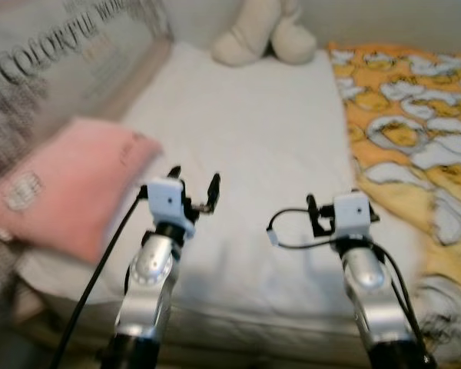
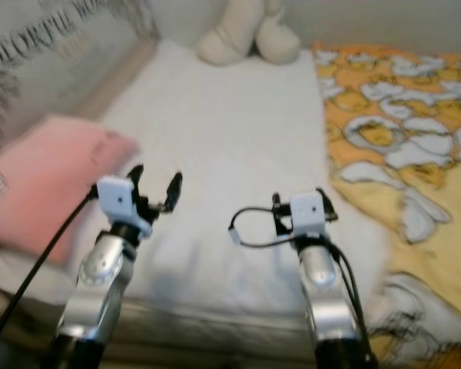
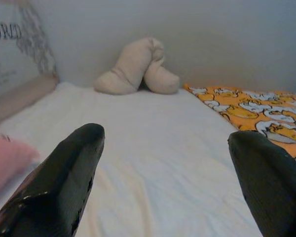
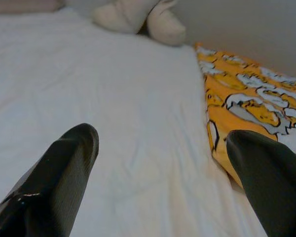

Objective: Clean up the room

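You are looking down at a bed with a plain white sheet (image 1: pixel 253 131), and both head views are soft with blur, so fine detail is lost. Your left gripper (image 1: pixel 194 187) hovers over the near part of the sheet with its jaws released and nothing between them; in its wrist view the two black fingers (image 3: pixel 64 182) stand wide apart. Your right gripper (image 4: pixel 163 182) is also held over the sheet, jaws spread and empty, though in the head views its white wrist housing hides most of its fingers. A soft pink pillow (image 1: pixel 69 184) lies at the bed's left edge, just beside the left gripper, its outline smeared and its left end cut off by the frame. Behind it a grey cushion with black lettering (image 1: pixel 54 61) leans along the left side; the print is only partly legible. At the far end of the bed a cream plush toy (image 1: pixel 261 34) rests against the wall, its top cropped. An orange blanket printed with white and yellow cartoon figures (image 1: pixel 407 131) covers the right side of the bed, running out of frame.
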You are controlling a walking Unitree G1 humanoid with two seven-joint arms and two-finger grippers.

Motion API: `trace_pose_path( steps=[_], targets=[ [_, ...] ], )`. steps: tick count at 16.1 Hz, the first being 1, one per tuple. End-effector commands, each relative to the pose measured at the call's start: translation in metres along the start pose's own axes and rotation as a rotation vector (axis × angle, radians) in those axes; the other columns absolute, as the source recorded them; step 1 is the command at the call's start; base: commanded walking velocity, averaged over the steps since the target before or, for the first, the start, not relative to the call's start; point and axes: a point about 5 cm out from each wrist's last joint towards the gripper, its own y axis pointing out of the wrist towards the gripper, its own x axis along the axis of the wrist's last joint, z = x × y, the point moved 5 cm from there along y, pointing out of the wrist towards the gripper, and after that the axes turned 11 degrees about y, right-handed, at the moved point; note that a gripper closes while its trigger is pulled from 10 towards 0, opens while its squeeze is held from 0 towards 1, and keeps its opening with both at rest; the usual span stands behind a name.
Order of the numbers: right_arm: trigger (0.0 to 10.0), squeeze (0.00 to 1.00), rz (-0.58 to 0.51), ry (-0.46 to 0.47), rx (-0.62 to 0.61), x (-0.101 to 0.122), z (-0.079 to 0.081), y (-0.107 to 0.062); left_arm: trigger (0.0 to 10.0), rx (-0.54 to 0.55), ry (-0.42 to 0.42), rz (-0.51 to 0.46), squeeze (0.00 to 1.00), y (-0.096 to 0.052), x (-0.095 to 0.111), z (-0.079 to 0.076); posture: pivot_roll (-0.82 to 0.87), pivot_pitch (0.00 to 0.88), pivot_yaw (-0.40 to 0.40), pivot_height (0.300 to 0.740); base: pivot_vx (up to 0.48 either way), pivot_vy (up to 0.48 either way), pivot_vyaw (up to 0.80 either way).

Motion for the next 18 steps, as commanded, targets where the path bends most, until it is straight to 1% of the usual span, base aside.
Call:
trace_pose_path(
  steps=[1,6,9,10,12,18],
  targets=[
    [10.0,0.00,-0.023,0.014,0.005,0.005,0.001,0.003,10.0,-0.001,0.006,-0.026,0.00,0.003,0.007,0.003,-0.10,0.000,0.026,0.723,0.000,-0.480,0.00],
    [10.0,0.00,-0.033,0.005,0.007,0.007,-0.001,0.008,10.0,-0.010,0.003,-0.031,0.00,0.006,0.006,0.001,-0.12,0.000,0.029,0.723,0.000,-0.480,0.00],
    [10.0,0.00,-0.045,-0.004,-0.006,0.008,-0.006,0.007,10.0,-0.002,-0.025,-0.018,0.00,0.008,0.001,0.002,-0.13,0.000,0.033,0.723,0.000,-0.480,0.00],
    [10.0,0.00,-0.044,-0.004,-0.011,0.007,-0.007,0.006,10.0,-0.014,-0.033,-0.022,0.00,0.007,0.001,-0.002,-0.14,0.000,0.033,0.723,0.000,-0.480,0.00],
    [10.0,0.00,-0.045,-0.004,-0.013,0.007,-0.007,0.006,10.0,-0.027,-0.034,-0.029,0.00,0.008,0.003,-0.005,-0.14,0.000,0.034,0.723,0.000,-0.480,0.00],
    [10.0,0.00,-0.049,-0.002,-0.027,0.007,-0.008,0.005,10.0,-0.029,-0.029,-0.043,0.00,0.015,0.006,-0.002,-0.15,0.000,0.044,0.723,0.000,-0.476,0.00]
  ],
)
